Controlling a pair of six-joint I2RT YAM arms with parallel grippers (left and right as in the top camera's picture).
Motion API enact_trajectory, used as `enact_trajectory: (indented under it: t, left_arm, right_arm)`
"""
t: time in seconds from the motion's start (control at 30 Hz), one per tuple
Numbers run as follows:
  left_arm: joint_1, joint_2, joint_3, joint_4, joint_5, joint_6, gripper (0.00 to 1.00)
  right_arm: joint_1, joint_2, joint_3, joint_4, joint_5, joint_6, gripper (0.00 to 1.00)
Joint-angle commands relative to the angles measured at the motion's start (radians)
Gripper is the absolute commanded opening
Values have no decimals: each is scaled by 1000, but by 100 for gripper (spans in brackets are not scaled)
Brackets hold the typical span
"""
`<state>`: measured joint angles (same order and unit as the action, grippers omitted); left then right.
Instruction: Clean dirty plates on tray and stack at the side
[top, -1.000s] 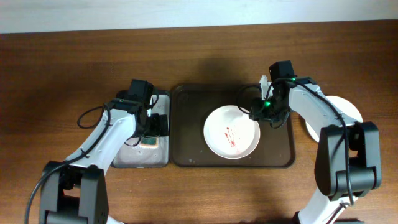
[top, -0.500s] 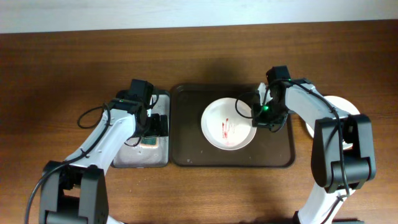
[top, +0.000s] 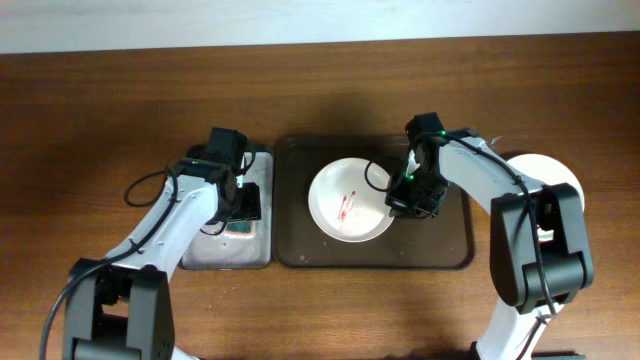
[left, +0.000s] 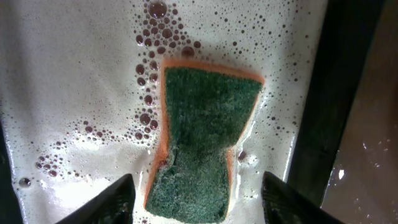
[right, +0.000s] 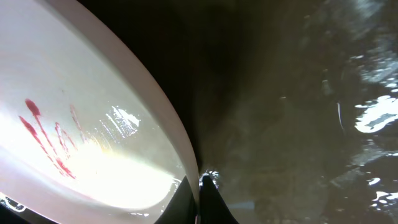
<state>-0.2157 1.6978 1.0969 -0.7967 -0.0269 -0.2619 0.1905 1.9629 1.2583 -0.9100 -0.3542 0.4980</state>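
**Plate** (top: 350, 200), red-smeared and apparently the last unwashed, lies on the tray (top: 300, 247) at mid-table. The right gripper (right: 200, 184) pinches its right rim. The left gripper (left: 198, 186) hangs spread over the sponge (left: 208, 124) (in suds). A stack (top: 560, 175) sits near the right edge.

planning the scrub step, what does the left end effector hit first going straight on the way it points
Most likely the green sponge, lying in foamy water straight ahead of the left end effector, between its open fingers; depth unclear.
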Motion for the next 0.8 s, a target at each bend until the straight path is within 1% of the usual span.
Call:
enact_trajectory:
  t: [0.0,0.1,0.17,0.27,0.33,0.43,0.47,0.6,0.77]
  left_arm:
    - [3,-18,-7,27,-7,1,51]
    - [3,-17,-54,87,-7,1,41]
    - [3,-17,-79,127,-7,1,40]
    - [3,-16,-115,171,-7,1,35]
    - [3,-15,-156,220,-7,1,29]
    - [3,-15,-179,238,-7,1,3]
    - [3,-15,-179,240,-7,1,0]
    - [3,-45,-151,224,-4,1,0]
    - [3,-254,-145,225,-4,1,0]
  right_arm:
    - [6,9,-3,2,10,9,4]
    - [6,9,-3,2,10,9,4]
    - [6,9,-3,1,10,8,4]
    - [6,9,-3,1,10,8,4]
    - [6,9,-3,1,10,8,4]
    - [6,9,-3,1,10,8,4]
    - [6,9,-3,1,10,8,4]
    - [6,9,-3,1,10,8,4]
    - [6,9,-3,4,18,8,4]
